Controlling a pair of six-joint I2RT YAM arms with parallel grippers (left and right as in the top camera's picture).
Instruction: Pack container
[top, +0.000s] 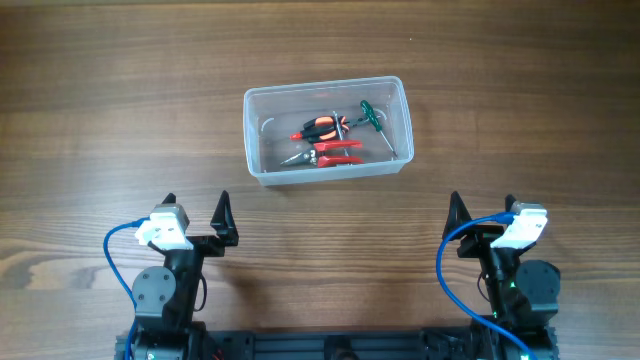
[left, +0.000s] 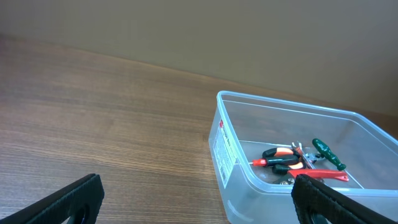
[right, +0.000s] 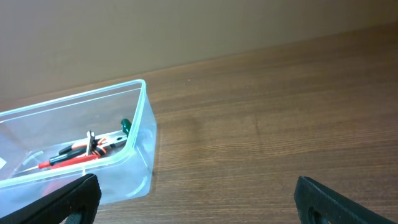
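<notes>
The clear plastic container (top: 258, 140) stands on the wooden table at centre back. Inside it lie red-handled pliers (top: 337, 152), an orange-and-black tool (top: 322, 127) and a green-handled screwdriver (top: 372, 118). The container also shows in the left wrist view (left: 231, 155) and in the right wrist view (right: 138, 143), with the tools in it. My left gripper (top: 196, 212) is open and empty, near the front edge, left of the container. My right gripper (top: 482, 207) is open and empty, near the front edge, right of the container.
A white label (left: 222, 148) is stuck on the container's short left wall. The wooden table (top: 110, 130) runs around the container on all sides. Blue cables (top: 115, 265) loop at both arm bases.
</notes>
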